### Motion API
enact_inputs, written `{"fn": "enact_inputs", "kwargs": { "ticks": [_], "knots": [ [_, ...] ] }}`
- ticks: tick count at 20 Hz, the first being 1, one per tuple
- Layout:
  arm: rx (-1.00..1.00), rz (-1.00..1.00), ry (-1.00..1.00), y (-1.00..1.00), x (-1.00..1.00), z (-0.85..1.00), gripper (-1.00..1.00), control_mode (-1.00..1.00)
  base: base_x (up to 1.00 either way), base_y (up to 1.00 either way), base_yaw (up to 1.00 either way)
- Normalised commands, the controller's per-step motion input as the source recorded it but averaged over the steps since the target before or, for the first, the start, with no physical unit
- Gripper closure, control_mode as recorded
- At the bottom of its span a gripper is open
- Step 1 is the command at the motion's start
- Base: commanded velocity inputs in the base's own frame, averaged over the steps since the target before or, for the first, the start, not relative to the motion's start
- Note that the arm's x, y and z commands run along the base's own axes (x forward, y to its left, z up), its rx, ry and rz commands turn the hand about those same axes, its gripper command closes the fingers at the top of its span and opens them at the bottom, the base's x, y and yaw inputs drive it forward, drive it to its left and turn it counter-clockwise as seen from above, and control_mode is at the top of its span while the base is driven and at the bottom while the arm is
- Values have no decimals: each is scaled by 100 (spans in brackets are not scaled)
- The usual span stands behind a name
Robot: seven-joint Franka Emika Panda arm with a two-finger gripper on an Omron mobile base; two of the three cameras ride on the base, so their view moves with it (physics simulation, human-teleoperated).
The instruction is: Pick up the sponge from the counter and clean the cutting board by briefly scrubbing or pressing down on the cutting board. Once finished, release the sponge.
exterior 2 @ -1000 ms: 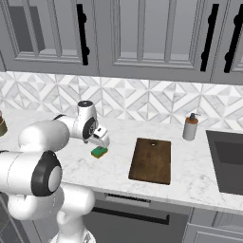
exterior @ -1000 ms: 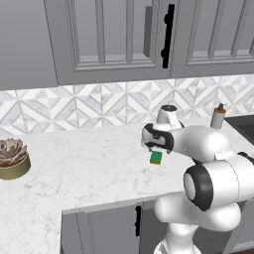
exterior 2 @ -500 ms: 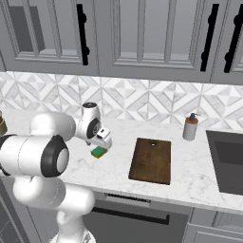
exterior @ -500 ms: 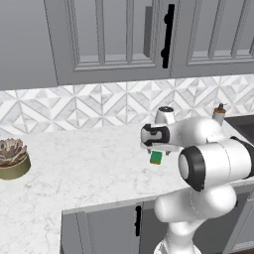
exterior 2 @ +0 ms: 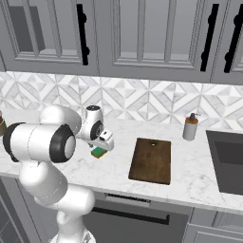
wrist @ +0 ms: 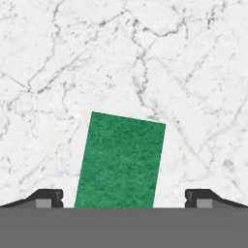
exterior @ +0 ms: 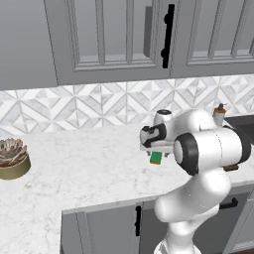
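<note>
The sponge [wrist: 120, 160], green top up, lies flat on the white marble counter [wrist: 145, 48]. My gripper [wrist: 124, 198] hangs directly over it, open. Its two fingertips [wrist: 48, 197] stand wide apart, one on each side of the sponge, and neither touches it. From the side, the sponge [exterior: 156, 158] sits just under the gripper [exterior: 155, 151], its yellow layer showing at the sponge [exterior 2: 98, 152]. The dark brown cutting board [exterior 2: 152, 160] lies flat to the right of the gripper [exterior 2: 102, 146], a short gap away.
A soap dispenser [exterior 2: 191, 127] stands behind the board by the tiled backsplash. A dark sink [exterior 2: 228, 161] is at the far right. A potted succulent [exterior: 12, 158] sits at the counter's far left. Upper cabinets hang overhead.
My arm's elbow has swung forward and the hand has settled slightly lower over the sponge. The sponge and board have not moved.
</note>
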Motion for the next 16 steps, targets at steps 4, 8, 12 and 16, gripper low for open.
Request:
{"fn": "enact_inputs", "kwargs": {
  "ticks": [4,8,12,16],
  "knots": [
    [0,0,3,0,19,-20,-100,-100,0,0,0],
    [0,0,2,0,14,-24,-100,-100,0,0,0],
    [0,0,2,0,15,-27,-100,-100,0,0,0],
    [0,0,1,0,4,-38,-100,-100,0,0,0]
  ]
}}
